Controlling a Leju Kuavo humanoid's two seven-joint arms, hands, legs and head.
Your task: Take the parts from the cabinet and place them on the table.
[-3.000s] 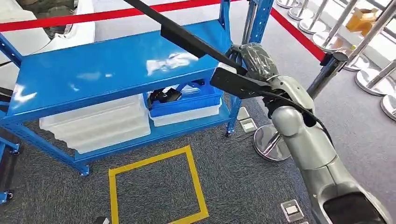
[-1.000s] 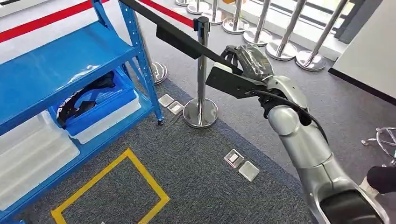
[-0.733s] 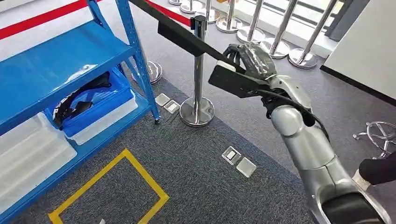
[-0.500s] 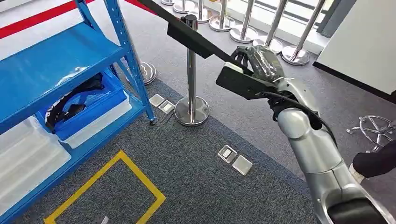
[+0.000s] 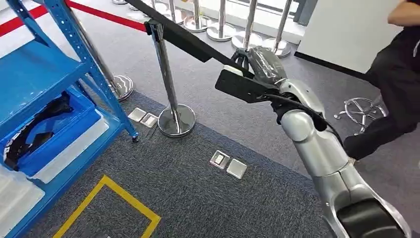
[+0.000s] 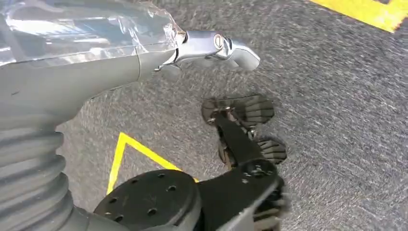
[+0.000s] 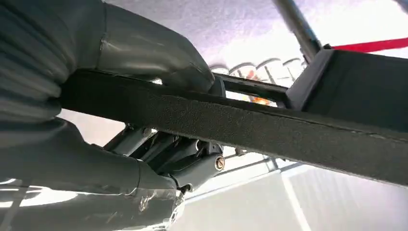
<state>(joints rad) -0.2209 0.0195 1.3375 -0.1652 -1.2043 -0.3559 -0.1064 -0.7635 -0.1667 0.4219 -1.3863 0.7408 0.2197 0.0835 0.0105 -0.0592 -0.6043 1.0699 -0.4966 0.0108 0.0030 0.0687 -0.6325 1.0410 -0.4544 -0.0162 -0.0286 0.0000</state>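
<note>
Overhead, the right robot hand (image 5: 262, 64) grips the long black part (image 5: 188, 39) beside a stanchion (image 5: 166, 74).

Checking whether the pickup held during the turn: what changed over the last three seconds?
The camera swung away from the blue cabinet, so the robot has turned; a person has come into view. The right hand still holds the long black part.
</note>
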